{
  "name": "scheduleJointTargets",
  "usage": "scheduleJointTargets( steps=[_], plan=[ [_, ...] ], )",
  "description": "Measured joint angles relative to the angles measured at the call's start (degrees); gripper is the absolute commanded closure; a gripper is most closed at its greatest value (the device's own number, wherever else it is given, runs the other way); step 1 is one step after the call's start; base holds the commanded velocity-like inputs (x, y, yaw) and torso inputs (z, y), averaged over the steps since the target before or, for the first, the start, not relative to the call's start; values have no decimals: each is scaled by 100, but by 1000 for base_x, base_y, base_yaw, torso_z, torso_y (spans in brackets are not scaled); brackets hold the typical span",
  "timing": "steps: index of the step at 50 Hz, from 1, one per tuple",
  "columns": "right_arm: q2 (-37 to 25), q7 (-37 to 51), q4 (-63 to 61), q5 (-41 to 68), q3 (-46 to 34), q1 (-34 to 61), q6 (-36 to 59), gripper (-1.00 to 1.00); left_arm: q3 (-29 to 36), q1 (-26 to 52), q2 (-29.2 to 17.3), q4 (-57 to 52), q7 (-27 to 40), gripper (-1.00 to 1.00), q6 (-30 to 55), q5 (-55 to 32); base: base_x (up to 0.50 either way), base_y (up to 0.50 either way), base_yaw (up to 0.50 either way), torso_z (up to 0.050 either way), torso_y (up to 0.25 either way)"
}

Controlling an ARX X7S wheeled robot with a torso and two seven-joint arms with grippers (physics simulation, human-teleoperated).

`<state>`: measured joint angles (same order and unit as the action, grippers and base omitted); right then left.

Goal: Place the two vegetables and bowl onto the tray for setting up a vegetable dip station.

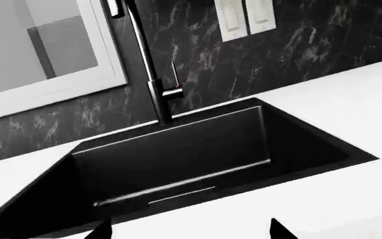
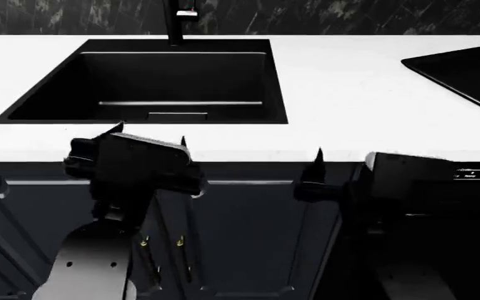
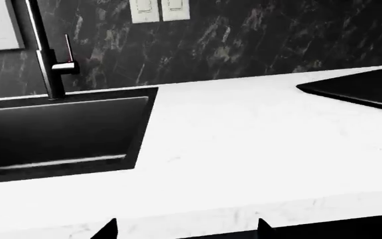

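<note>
Part of the glossy black tray [image 2: 465, 72] lies on the white counter at the far right, and the right wrist view catches its corner [image 3: 360, 87]. The two vegetables and the bowl are out of view. My left gripper [image 2: 150, 133] hangs in front of the counter's front edge, below the sink, open and empty; the left wrist view shows its two tips [image 1: 189, 231] wide apart over the counter edge. My right gripper [image 2: 340, 159] sits lower, at the counter front right of the sink. It is open too, with nothing between its tips [image 3: 187, 229].
A black recessed sink basin [image 2: 173, 78] with a dark faucet [image 1: 157, 94] is set in the white counter [image 2: 349, 94]. Behind it is a dark marble wall with switches [image 3: 159, 10] and a window [image 1: 38, 45]. Dark cabinet fronts [image 2: 249, 237] stand below.
</note>
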<state>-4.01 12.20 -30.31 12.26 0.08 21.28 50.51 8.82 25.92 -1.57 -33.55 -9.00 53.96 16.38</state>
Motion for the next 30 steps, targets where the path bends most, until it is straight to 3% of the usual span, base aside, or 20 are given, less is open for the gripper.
scheduleJointTargets(
  steps=[6,10,13,16,21,24,30],
  plan=[
    [-1113,2233,239,2345,-646,2358,1032,-100,-98,2324,70,458,-2295,-100,1625,2110,0,0,0,0,0],
    [-1620,3449,641,4339,-1001,3747,1442,-100,-235,3533,24,785,-2362,-100,2277,1988,0,-125,0,0,0],
    [-1920,4069,877,5453,-1192,4524,1681,-100,-458,4253,-349,1048,-1659,-100,2614,1184,0,-500,0,0,0],
    [-2180,4584,1053,6319,-1325,5103,1864,-100,-621,4827,-668,1289,-470,-100,2833,-83,0,-500,0,0,0],
    [-2466,5144,1260,7283,-1487,5778,2071,-100,-772,5478,-1056,1573,2107,-100,3023,-2901,0,-500,0,0,0],
    [-2577,5356,1342,7665,-1558,6048,2149,-100,-819,5736,-1210,1685,3322,-100,3084,-4620,0,-500,0,0,0],
    [-2721,5574,1437,8135,-1670,6406,2262,-100,-855,6070,-1423,1830,4899,-100,3129,-6867,0,-500,0,0,0]
  ],
)
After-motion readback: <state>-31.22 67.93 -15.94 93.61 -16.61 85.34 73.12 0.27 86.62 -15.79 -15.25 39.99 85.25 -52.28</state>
